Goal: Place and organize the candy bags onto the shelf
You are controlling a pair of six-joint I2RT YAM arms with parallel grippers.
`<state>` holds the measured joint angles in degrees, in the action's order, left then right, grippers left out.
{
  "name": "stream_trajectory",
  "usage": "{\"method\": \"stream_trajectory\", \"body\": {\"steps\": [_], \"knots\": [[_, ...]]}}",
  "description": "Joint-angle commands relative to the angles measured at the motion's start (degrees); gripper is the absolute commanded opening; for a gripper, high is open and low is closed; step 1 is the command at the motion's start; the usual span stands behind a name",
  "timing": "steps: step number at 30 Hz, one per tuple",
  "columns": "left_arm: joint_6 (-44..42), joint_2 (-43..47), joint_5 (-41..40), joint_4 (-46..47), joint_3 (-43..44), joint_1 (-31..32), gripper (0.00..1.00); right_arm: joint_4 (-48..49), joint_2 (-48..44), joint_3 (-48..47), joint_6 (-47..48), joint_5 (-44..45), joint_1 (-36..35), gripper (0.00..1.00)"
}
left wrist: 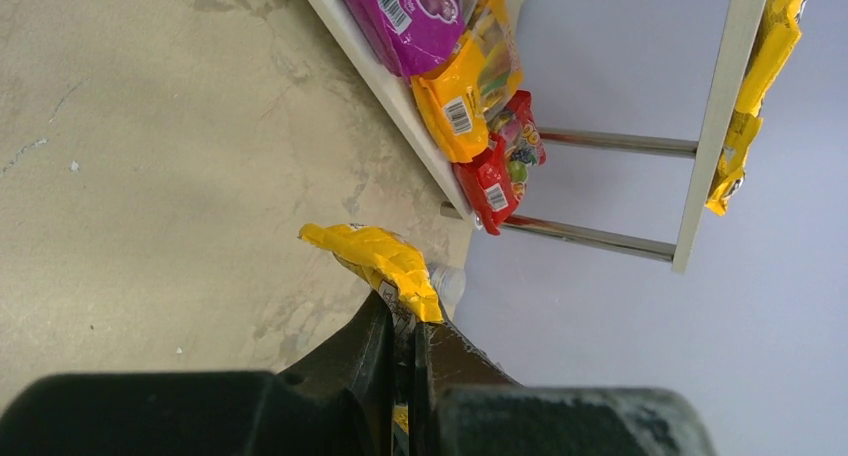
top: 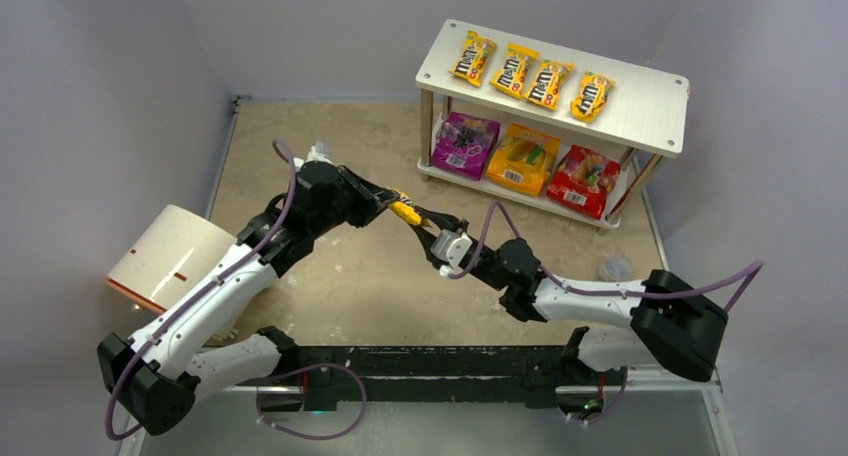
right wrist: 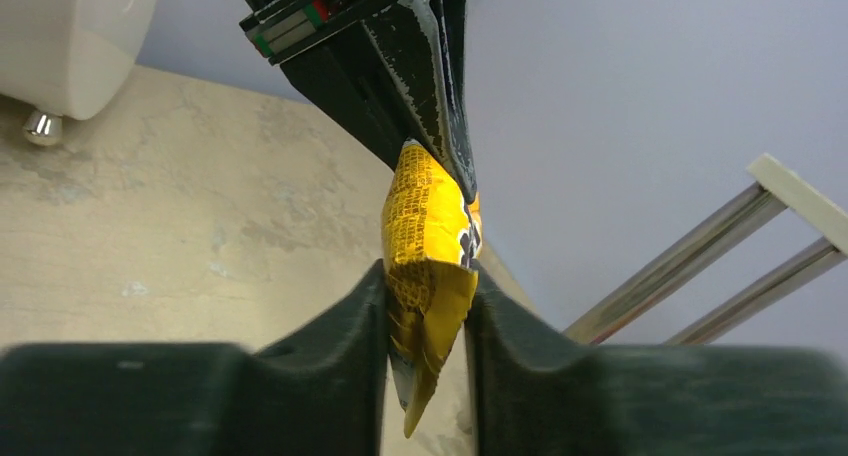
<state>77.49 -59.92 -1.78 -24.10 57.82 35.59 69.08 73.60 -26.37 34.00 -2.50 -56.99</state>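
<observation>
Left claw point(top: 395, 204) is seen pressed together on one end of a yellow M&M's packet point(top: 406, 212). The packet is held in the air over the middle of the surface point(top: 380, 286), in front of the shelf point(top: 650, 106) and apart from it. Right claw point(top: 427, 228) is set around the packet's other end. In the right wrist view its fingers point(right wrist: 340, 346) are closing around the packet, which is still held by the left claw alone (left claw above, right claw below in that view). The packet is crumpled and is angled between the two claws.

On the shelf's top board a row of four yellow packets point(top: 513, 69) is laid out side by side, printed faces up. On the lower board three pouches are lined up, touching or nearly so: purple pouch point(top: 464, 144) on the left, orange pouch point(top: 521, 159) in the middle, red pouch point(top: 583, 181) on the right.

A white-and-tan cylinder point(top: 170, 256) is seen on its side at the left edge of the surface, beside the left arm. A small clear round object point(top: 612, 268) is seen on the surface near the shelf's right front post, just behind the right arm.
</observation>
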Motion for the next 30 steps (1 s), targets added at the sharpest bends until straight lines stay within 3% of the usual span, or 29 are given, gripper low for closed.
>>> {"method": "stream_trajectory", "body": {"steps": [1,2,3,7,8,12,15,19,23,30], "knots": [[1.22,2.55,0.78,4.16,-0.96,-0.01,0.0,3.51,-0.46,-3.3,-1.81,2.02,-0.31,0.23],[0.69,2.73,0.3,3.93,-0.75,0.0,0.02,2.8,-0.97,-3.33,-1.83,2.35,-0.31,0.19],[0.26,2.95,-0.69,3.6,-0.56,-0.06,0.13,1.48,-1.76,-3.38,-1.9,2.41,-0.31,0.17],[-4.09,3.92,-7.37,3.36,-0.31,-0.12,0.78,-12.94,-8.42,-5.49,-1.99,2.32,-0.26,0.14],[-5.77,4.24,-9.14,3.08,-0.07,-0.16,0.82,-19.92,-10.53,-7.04,-1.44,2.4,-0.17,0.13],[-12.48,6.19,-18.32,0.62,1.86,-0.28,0.88,-49.07,-16.56,-18.3,3.0,11.84,0.15,0.04],[-15.59,8.56,-24.95,-0.84,2.3,-0.31,0.91,-65.62,-16.64,-30.25,4.17,20.92,1.54,0.04],[-15.11,12.1,-31.95,-1.35,0.08,-0.32,0.94,-75.29,-12.6,-46.12,6.51,32.41,6.61,0.04],[-16.73,14.05,-34.64,-0.6,-1.68,-0.33,0.95,-82.73,-8.87,-59.21,9.33,30.35,17.07,0.04],[-21.17,12.24,-34.72,0.44,-1.84,-0.31,0.97,-98.59,-3.56,-71.31,18.37,29.38,33.06,0.04]]}}
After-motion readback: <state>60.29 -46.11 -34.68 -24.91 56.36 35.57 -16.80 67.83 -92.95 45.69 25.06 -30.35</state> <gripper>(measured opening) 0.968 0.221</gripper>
